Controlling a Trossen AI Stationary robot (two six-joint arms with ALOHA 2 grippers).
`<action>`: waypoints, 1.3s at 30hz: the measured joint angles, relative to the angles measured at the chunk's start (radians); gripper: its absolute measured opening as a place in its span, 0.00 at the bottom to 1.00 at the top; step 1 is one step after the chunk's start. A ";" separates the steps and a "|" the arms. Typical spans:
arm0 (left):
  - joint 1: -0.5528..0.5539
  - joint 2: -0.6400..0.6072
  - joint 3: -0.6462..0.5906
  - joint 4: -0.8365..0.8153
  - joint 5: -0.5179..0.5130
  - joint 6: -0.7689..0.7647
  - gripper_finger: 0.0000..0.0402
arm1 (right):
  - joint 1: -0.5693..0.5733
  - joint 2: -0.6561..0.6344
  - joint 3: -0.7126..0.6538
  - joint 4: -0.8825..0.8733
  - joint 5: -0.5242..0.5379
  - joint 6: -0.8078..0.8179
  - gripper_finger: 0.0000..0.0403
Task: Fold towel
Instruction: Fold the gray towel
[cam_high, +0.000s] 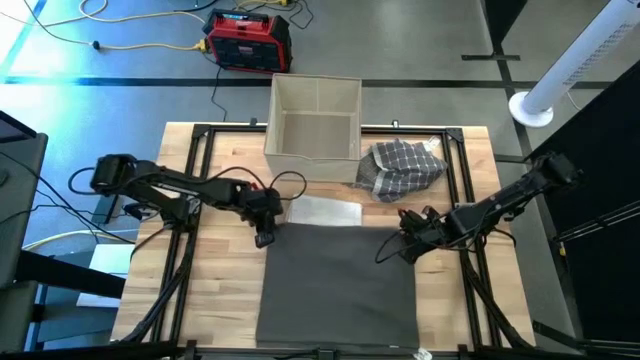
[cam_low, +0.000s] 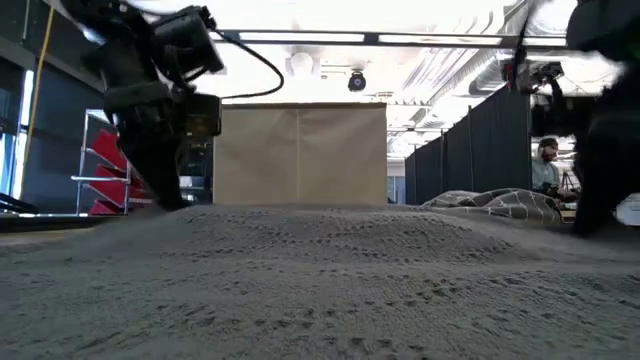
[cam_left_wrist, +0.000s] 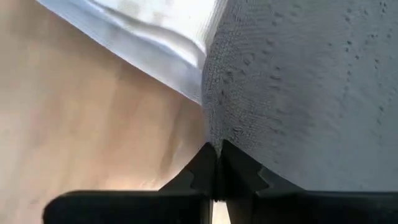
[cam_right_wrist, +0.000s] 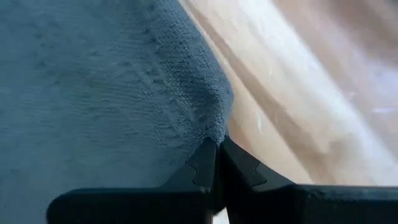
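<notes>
No brand, label or writing can be read anywhere in these views.

A tan box (cam_high: 315, 120) stands at the far edge of the table (cam_high: 215, 290), open at the top; nothing shows inside it. In the low view the box (cam_low: 300, 155) rises as a plain wall behind the cloth. Just right of it lies a crumpled checked cloth (cam_high: 400, 167), touching or nearly touching the box's right side. A flat white sheet (cam_high: 325, 212) lies in front of the box, its near edge at the towel's far edge.

The grey towel (cam_high: 338, 285) lies spread flat on the middle of the table, running from the white sheet down to the near edge. In the low view it fills the foreground as a rippled grey surface (cam_low: 320, 280).

The left gripper (cam_high: 265, 233) is at the towel's far left corner. Its wrist view shows its jaws pressed together with the towel's corner (cam_left_wrist: 298, 93) pinched between the tips, the white sheet (cam_left_wrist: 155, 37) beside it.

The right gripper (cam_high: 408, 245) is at the towel's far right corner. Its jaws are likewise closed tight on that corner (cam_right_wrist: 124, 93), bare wood beside it.

Beyond the table sits a red and black unit (cam_high: 248, 40) on the floor with yellow cable nearby. A white post (cam_high: 580, 60) stands at the right.
</notes>
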 joint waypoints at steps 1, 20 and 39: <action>-0.002 -0.007 0.031 -0.049 -0.028 0.015 0.02 | 0.002 0.000 0.030 -0.031 0.009 -0.003 0.00; -0.293 -0.050 0.362 -0.522 -0.111 -0.023 0.01 | 0.332 0.088 0.032 0.314 -0.311 0.099 0.00; -0.581 0.159 0.362 -0.238 -0.062 -0.156 0.01 | 0.386 0.294 0.010 0.572 -0.525 0.079 0.00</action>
